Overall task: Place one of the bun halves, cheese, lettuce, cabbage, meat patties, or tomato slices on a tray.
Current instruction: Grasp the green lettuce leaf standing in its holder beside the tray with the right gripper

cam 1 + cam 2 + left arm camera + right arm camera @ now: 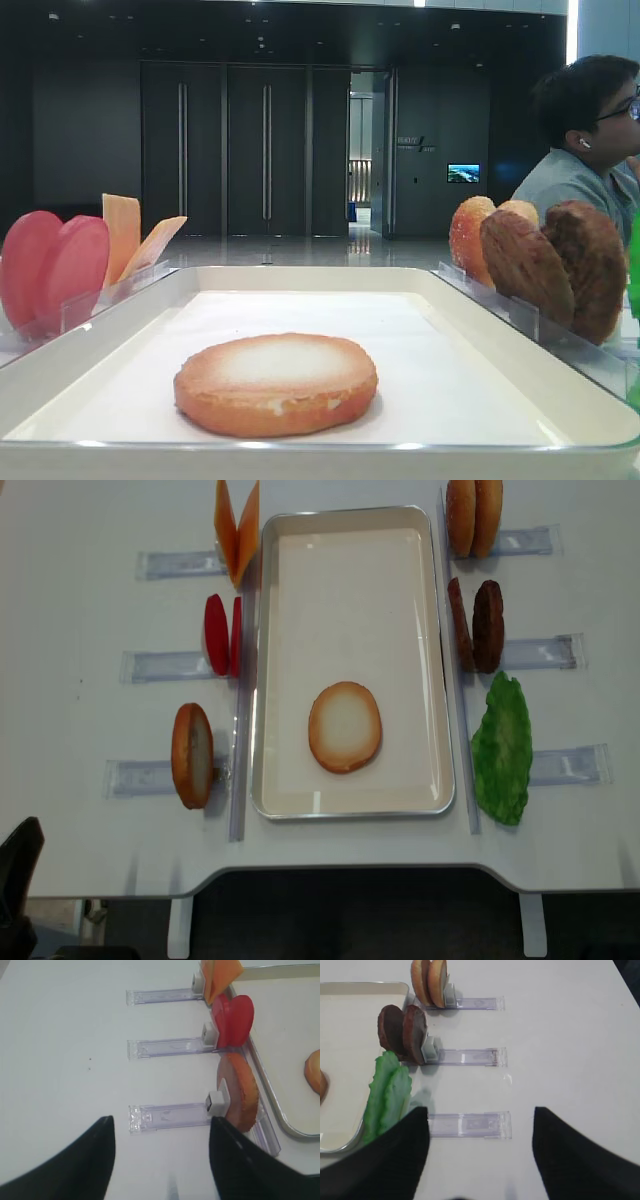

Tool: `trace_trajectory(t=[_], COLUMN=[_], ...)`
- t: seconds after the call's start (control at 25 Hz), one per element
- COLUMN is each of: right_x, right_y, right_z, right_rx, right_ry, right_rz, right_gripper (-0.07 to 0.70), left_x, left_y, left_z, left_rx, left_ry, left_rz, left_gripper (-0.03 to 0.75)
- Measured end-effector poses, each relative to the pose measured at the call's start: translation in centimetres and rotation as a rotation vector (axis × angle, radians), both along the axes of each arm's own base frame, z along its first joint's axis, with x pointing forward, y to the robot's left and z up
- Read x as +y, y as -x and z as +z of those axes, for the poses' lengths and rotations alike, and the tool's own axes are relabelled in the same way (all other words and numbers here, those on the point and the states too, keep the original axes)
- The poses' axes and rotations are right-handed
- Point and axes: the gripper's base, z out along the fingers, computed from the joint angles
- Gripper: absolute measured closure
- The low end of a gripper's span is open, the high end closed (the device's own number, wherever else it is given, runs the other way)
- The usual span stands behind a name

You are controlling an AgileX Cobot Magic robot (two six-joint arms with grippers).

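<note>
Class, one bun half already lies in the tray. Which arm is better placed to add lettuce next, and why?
Right. The crinkled green lettuce leaves stand right beside the open right tool, next to the white rectangular tray; the left tool faces the opposite rack.

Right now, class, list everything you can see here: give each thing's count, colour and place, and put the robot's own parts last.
tray: one, white, centre of table
bun halves: one lying flat in the tray, one upright left of the tray's near end, two upright by the far right corner
cheese: two slices, yellow-orange, upright, far left of tray
tomato slices: two, pinkish-red, upright, left of tray
meat patties: two, dark brown, upright, right of tray
lettuce: green, right of the tray's near end; two leaves in the wrist view
clear holders: six, three each side
person: one, background right
left tool: black, open, empty
right tool: black, open, empty
</note>
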Motion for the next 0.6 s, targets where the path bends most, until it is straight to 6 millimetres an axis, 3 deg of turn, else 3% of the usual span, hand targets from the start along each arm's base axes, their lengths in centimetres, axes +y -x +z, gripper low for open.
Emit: trace_trajectory(t=[0.6], right_x=[0.0], right_y=[-0.01], right_z=[0.02], right_rx=[0.001], right_ry=[-0.03], right_rz=[-0.017], right_gripper=[0.233], left_x=[0.0], left_y=[0.0], left_z=[0.0], left_rx=[0.0], left_ry=[0.0], left_rz=[0.0], left_gripper=[0.263])
